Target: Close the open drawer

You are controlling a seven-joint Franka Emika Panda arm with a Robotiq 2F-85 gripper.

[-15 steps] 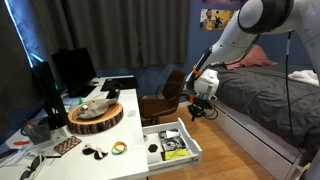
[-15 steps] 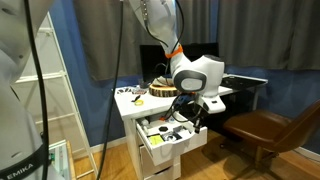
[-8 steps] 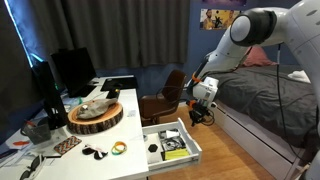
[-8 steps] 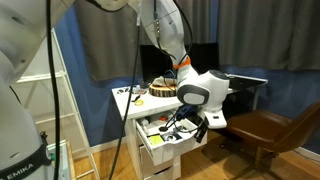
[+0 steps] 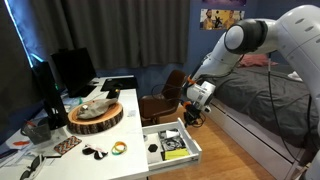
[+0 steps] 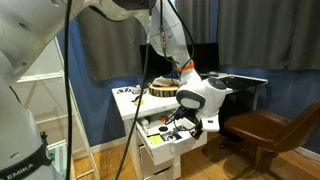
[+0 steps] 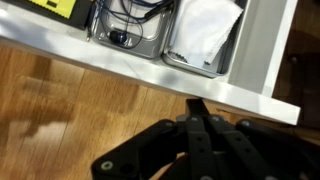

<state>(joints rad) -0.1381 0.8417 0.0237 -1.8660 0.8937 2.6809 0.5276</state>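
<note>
Just off the white counter [image 5: 110, 167], drawer [image 5: 172, 142] hanging wide open with clutter inside, pincer [image 7: 200, 108] right by its front edge, fingers squeezed together on nothing, wood floor [image 7: 60, 110] underneath

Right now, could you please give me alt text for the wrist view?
The black end effector sits close to the front edge of the open white drawer, which holds dark cables and a white paper-like sheet, above a wooden floor.

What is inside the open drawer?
The drawer holds black cables, a yellow thing and a white thing. Whatever lies under them or farther back is hidden.
</note>
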